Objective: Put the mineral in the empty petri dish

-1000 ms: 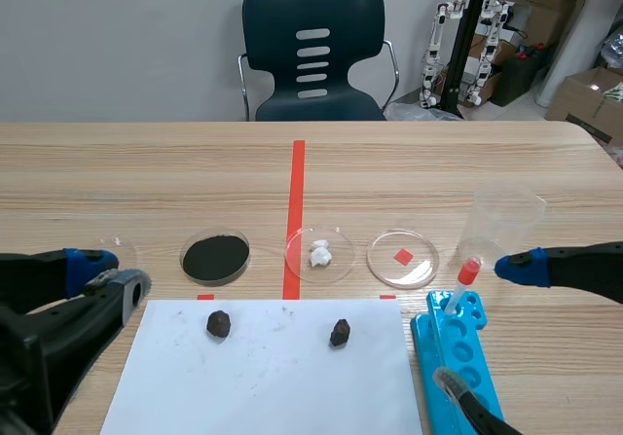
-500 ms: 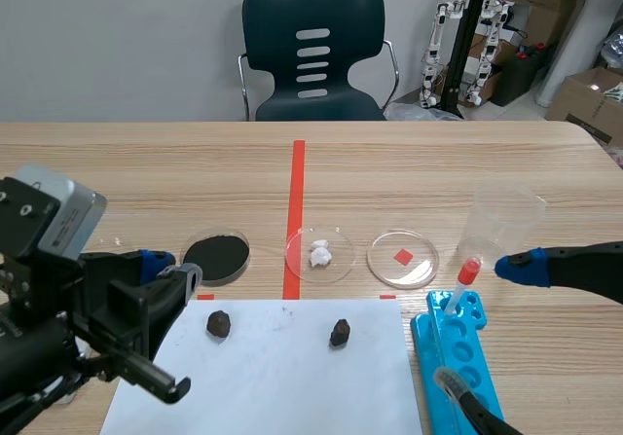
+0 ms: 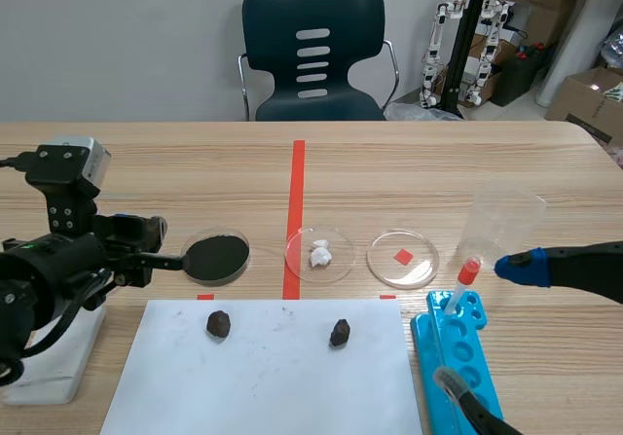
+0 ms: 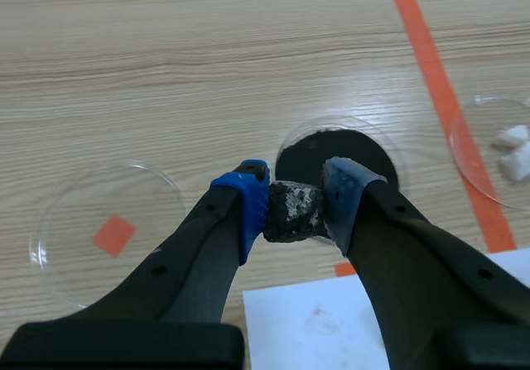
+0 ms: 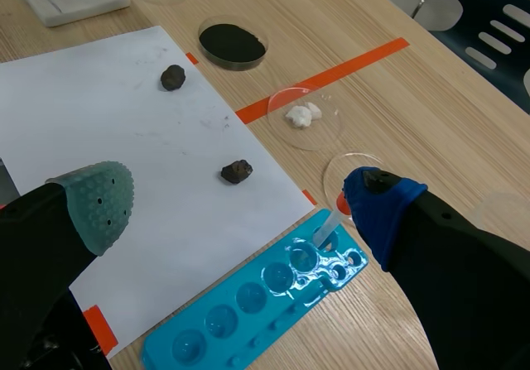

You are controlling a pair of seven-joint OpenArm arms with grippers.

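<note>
In the left middle of the scene, the left pincer (image 4: pixel 294 207) is clamped on a rough dark grey mineral lump (image 4: pixel 291 214), which is pinched only between the tips of its blue pads. That narrow hold is the likely risk: a jolt could let the lump slip.

In the left wrist view the lump sits in line with the near rim of the round petri dish of black powder (image 3: pixel 215 258). A drop here could land it in the wrong dish or scatter the powder. A hard release could also make a light dish skid.

Containers, left to right:
- A clear empty petri dish over a red square (image 4: pixel 99 237) lies just beside the pincer and next to the powder dish. The arm hides it in the scene view.
- A clear petri dish with white chunks (image 3: pixel 319 253) sits at the centre of the wooden bench (image 3: pixel 389 163).
- A second clear empty petri dish (image 3: pixel 403 258) follows.
- A clear plastic cup (image 3: pixel 501 223) looks empty.
- A blue well tray (image 3: pixel 458 357) at the lower right holds a red-capped dropper (image 3: pixel 463 284).

The right pincer (image 5: pixel 236 209) is spread wide and holds nothing.
</note>
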